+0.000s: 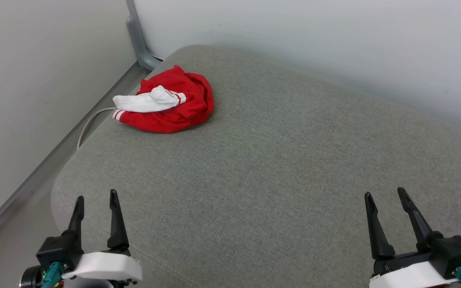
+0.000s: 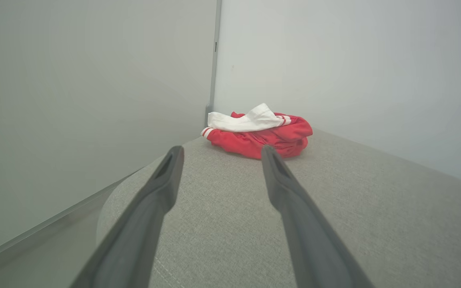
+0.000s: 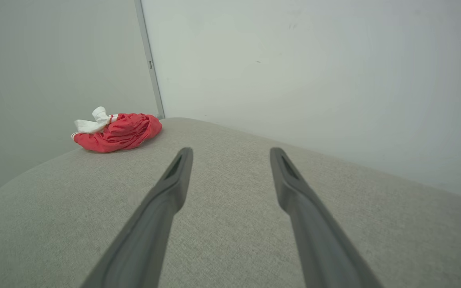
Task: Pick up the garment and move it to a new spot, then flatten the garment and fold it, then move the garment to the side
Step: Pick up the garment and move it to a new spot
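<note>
The jersey (image 1: 182,110) lies bunched in a loose heap at the far left corner of the grey upholstered cushion (image 1: 262,168), close to the cushion's left edge. One white sleeve (image 1: 146,102) with red-striped trim is draped across the top of the heap. Both arms hang over the near edge, well apart from the garment. The left pincer (image 1: 97,195) is spread wide and holds nothing, and the right pincer (image 1: 385,192) is spread just as wide and is also empty.

The step in hand appears to be the first pick-up, and it has not yet begun. The left arm is the natural choice, since its wrist view already looks almost straight at the heap. A good grasp would come down from above onto a raised fold of the red body, not onto the loose sleeve, which would probably trail and drag the rest. The fingers should close deep enough to catch more than one layer. They should also lift clear before carrying the garment toward the open middle of the cushion, where there is room to spread it. A pale cable (image 1: 88,124) runs off the cushion's left side just beside the heap, so the approach ought to stay on the cushion side.

No brand, label or lettering can be read, because the crumpled folds hide any print.
</note>
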`<state>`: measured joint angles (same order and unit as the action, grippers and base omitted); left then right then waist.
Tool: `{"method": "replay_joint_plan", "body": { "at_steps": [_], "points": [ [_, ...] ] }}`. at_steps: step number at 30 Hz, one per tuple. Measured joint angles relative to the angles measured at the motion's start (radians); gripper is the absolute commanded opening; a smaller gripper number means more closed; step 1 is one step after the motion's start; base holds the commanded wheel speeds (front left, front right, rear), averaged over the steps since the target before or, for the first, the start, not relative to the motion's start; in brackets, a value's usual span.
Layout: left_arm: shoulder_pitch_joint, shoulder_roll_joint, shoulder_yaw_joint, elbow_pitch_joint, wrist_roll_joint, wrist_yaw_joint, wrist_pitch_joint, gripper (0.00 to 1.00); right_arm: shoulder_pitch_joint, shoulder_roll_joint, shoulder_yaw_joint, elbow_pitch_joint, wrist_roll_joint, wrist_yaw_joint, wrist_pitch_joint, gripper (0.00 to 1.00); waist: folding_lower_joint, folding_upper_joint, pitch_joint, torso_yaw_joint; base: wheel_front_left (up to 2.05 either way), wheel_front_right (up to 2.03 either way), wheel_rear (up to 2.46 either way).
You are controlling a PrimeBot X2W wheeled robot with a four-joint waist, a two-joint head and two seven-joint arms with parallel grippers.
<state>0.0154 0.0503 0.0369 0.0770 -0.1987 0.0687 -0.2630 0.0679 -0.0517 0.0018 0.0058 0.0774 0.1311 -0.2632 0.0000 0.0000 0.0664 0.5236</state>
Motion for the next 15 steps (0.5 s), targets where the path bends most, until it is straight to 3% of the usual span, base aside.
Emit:
{"method": "replay_joint_plan", "body": {
  "at_steps": [5,15],
  "points": [
    [-0.063,0.000,0.054,-0.012,-0.024,-0.031,0.000,1.00,-0.012,0.000,0.002,-0.007,-0.017,0.000,0.000,1.00,0.0000,0.0000,0.018,-0.026,0.00,0.00,0.00],
    [-0.340,0.031,0.265,-0.008,-0.018,-0.153,0.000,1.00,-0.054,0.000,-0.011,-0.053,-0.075,0.000,0.000,1.00,0.0000,0.0000,0.111,-0.120,0.00,0.00,0.00]
  ]
}}
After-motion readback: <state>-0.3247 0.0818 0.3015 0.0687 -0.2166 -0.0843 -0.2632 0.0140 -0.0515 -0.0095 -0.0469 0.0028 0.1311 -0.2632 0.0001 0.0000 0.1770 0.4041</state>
